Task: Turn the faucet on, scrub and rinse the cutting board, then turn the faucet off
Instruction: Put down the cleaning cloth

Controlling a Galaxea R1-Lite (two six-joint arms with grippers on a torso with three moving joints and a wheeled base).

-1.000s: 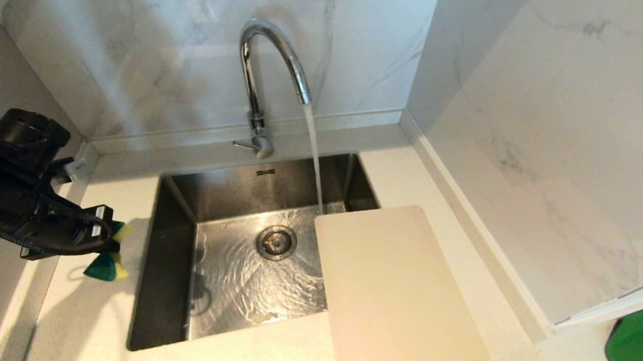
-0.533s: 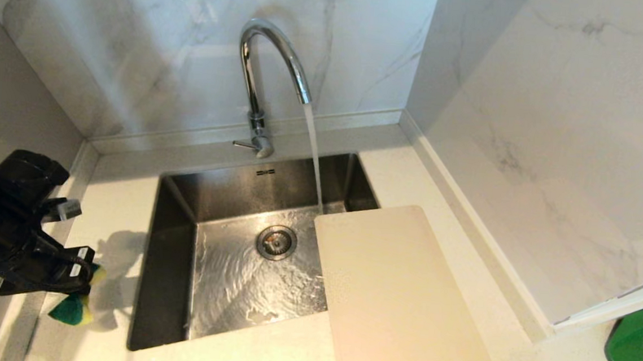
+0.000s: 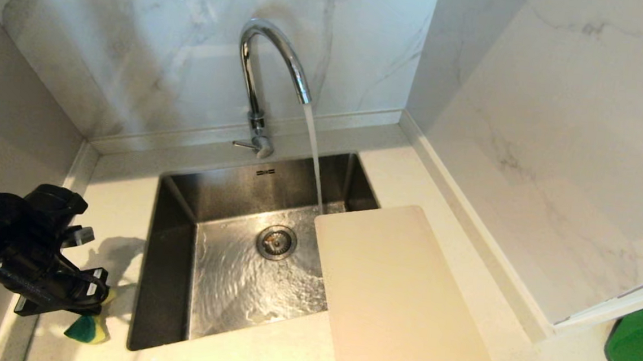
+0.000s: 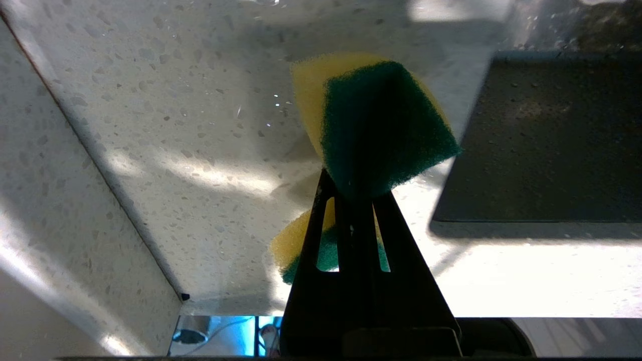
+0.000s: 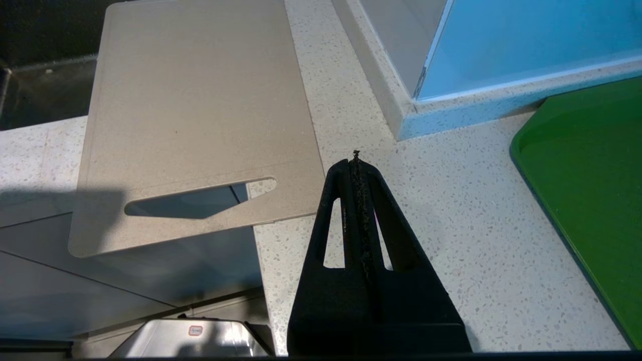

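Observation:
The chrome faucet [image 3: 262,57] runs, and its stream [image 3: 313,146] falls into the steel sink [image 3: 170,283] just past the far edge of the cutting board [image 3: 392,299]. That beige board lies flat, partly over the sink's right side and partly on the counter. Its handle cut-out [image 5: 200,198] is at the near end. My left gripper [image 3: 95,300] is over the counter left of the sink, shut on a green-and-yellow sponge [image 3: 86,329] that hangs low over the worktop. The wrist view shows the left gripper [image 4: 353,188] pinching the sponge [image 4: 381,125]. My right gripper [image 5: 356,160] is shut and empty beside the board's [image 5: 195,100] handle end.
A green tray [image 3: 640,356] lies on the counter at the far right, also in the right wrist view as the green tray [image 5: 592,190]. Marble walls close in behind and to the right. The faucet's thin lever [image 3: 243,144] points left. A narrow counter strip lies left of the sink.
My left arm has carried the sponge down and toward the counter's near edge, left of the sink. Water keeps running; the board and right arm have not moved.

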